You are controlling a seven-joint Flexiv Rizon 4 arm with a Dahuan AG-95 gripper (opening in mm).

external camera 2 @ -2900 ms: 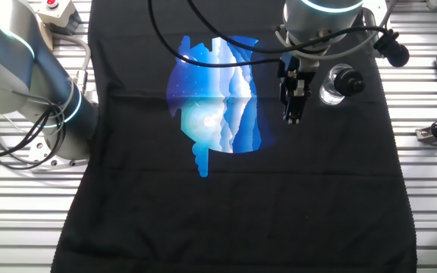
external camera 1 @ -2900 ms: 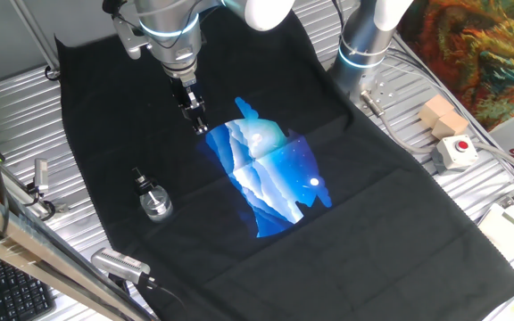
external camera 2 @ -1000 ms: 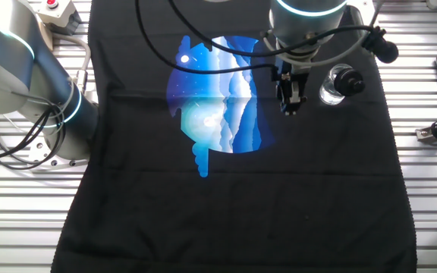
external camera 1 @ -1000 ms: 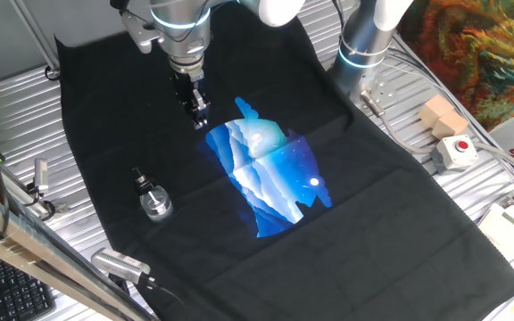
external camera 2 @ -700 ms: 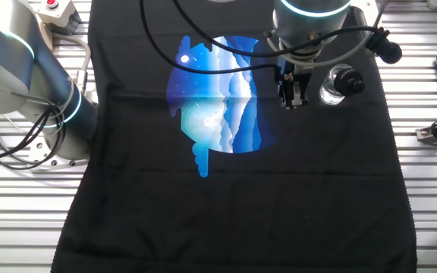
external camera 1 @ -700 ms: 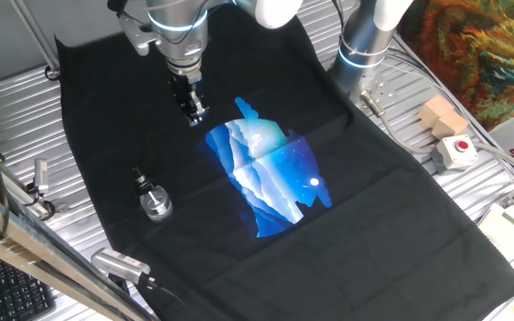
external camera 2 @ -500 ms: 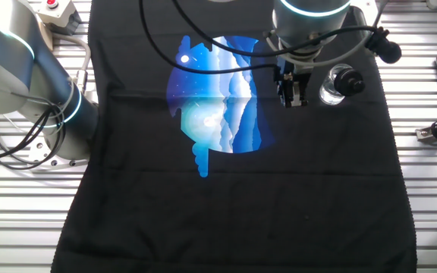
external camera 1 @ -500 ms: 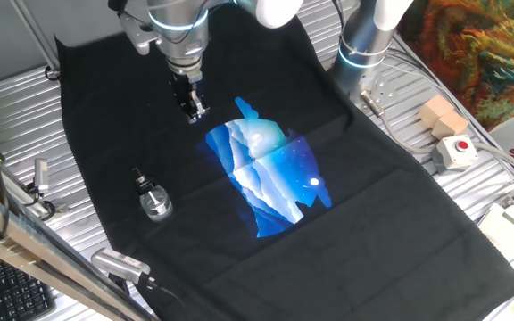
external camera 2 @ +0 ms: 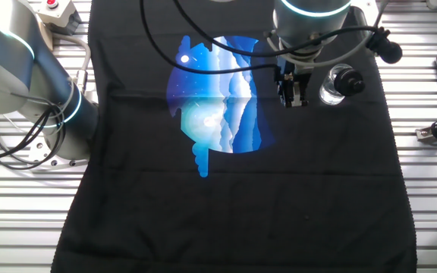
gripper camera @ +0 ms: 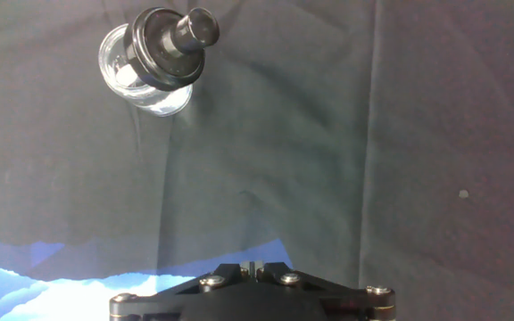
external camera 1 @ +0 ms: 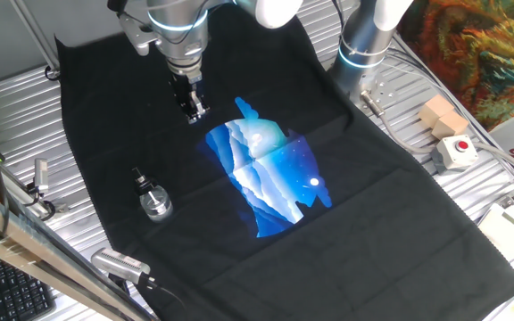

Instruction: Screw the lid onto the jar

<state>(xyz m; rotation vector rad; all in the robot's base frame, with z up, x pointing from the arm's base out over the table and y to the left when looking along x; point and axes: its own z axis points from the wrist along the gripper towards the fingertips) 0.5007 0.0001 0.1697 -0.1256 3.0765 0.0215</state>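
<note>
Black cloth (external camera 1: 400, 205), matte and softly creased, drapes my ribbed metal table (external camera 1: 25, 98), with a glossy blue mountain print (external camera 1: 270, 174) at its middle. In the hand view I see the jar (gripper camera: 141, 85), squat, round, clear glass, in the upper left of the frame, and the lid (gripper camera: 163, 49), a dark round cap with a knob-like top, resting on it, tilted and off-centre. In one fixed view the jar (external camera 1: 157, 205) stands lower left of centre, well apart from the gripper (external camera 1: 194, 113), which hangs over bare cloth at upper centre. Its 2 slim dark fingers (external camera 2: 293, 91) look close together, but I cannot tell whether they meet. A box with a red button (external camera 1: 456, 150) sits at the right edge.
</note>
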